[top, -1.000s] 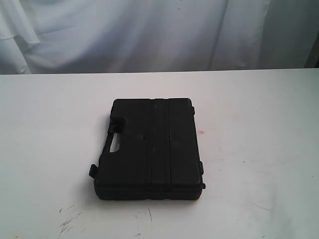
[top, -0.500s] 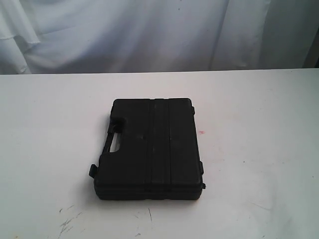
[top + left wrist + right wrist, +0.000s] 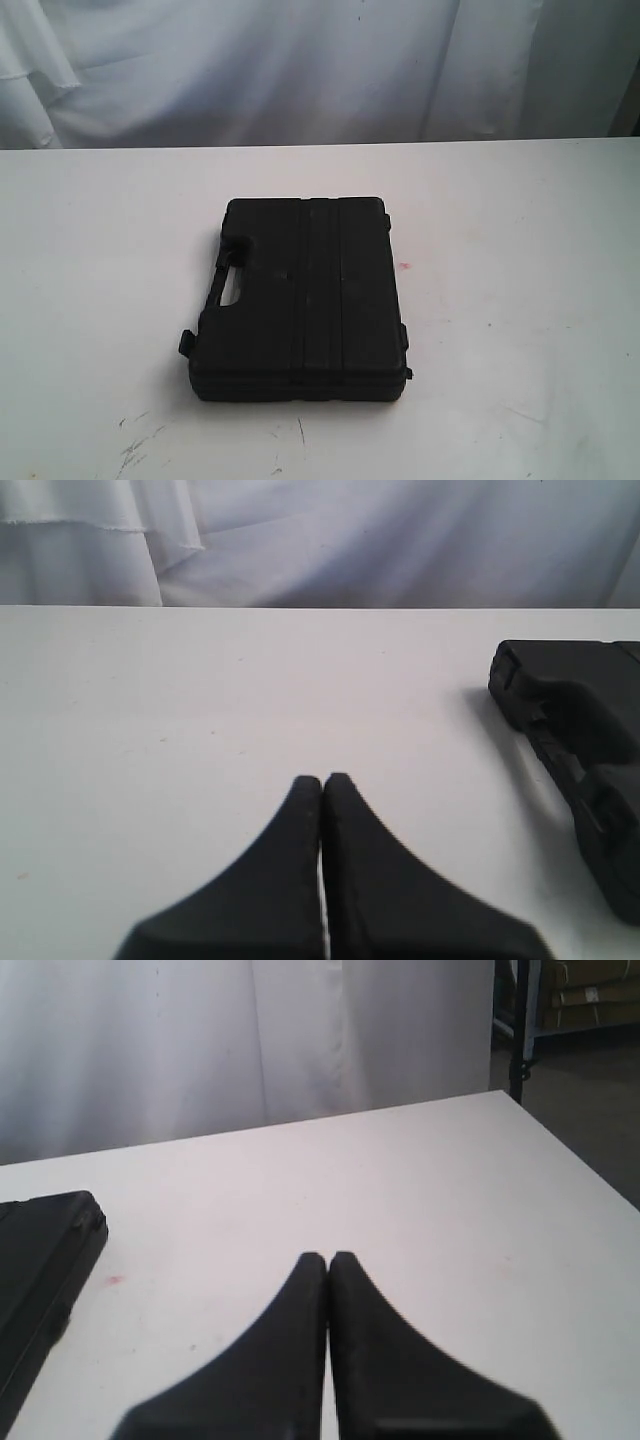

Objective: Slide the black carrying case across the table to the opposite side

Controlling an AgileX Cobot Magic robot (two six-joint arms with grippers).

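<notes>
The black case (image 3: 300, 300) lies flat on the white table (image 3: 520, 220), a little left of the middle, ribs running front to back and its handle cut-out on the left edge. Neither arm shows in the exterior view. In the left wrist view my left gripper (image 3: 323, 778) is shut and empty above bare table, with the handle side of the case (image 3: 585, 730) some way off to one side. My right gripper (image 3: 328, 1257) is also shut and empty, well apart from a corner of the case (image 3: 45, 1260) at the frame's edge.
A tiny red spot (image 3: 404, 266) marks the table just right of the case. Dark scratches (image 3: 140, 445) lie near the front edge. White cloth (image 3: 300, 70) hangs behind the table. Beyond the table's corner, a metal frame (image 3: 520, 1030) stands on the floor.
</notes>
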